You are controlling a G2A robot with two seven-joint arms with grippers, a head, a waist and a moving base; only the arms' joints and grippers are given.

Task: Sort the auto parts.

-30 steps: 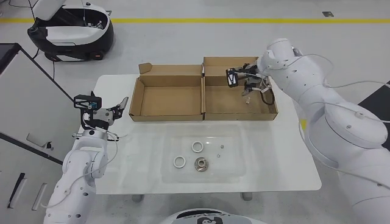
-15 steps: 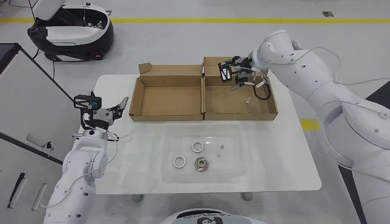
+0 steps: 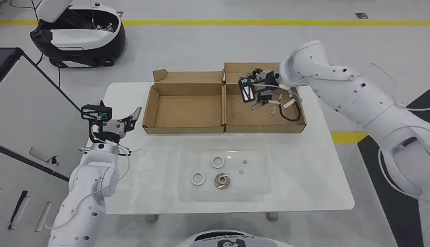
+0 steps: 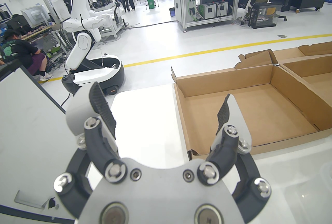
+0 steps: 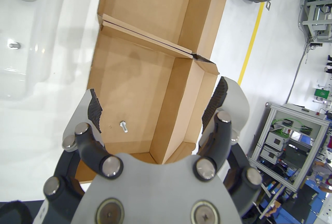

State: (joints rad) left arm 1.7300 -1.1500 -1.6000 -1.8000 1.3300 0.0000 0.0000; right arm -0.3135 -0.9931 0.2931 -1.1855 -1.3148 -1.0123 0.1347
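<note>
- Right gripper (image 3: pixel 256 94): fingers spread wide, nothing held, above the right-hand brown cardboard box (image 3: pixel 242 118).
- Small silver bolt (image 5: pixel 123 127): lying on that box's floor. Plain in the right wrist view, a mere speck from the top.
- Left gripper (image 4: pixel 163 105): spread wide, nothing held, at the left edge of the white table (image 3: pixel 302 173), near the left-hand brown cardboard box (image 4: pixel 259 110).
- Clear plastic tray (image 3: pixel 259 183): in the top view it holds two white rings (image 3: pixel 218 161) and a grey metal flanged hub (image 3: pixel 222 180).
</note>
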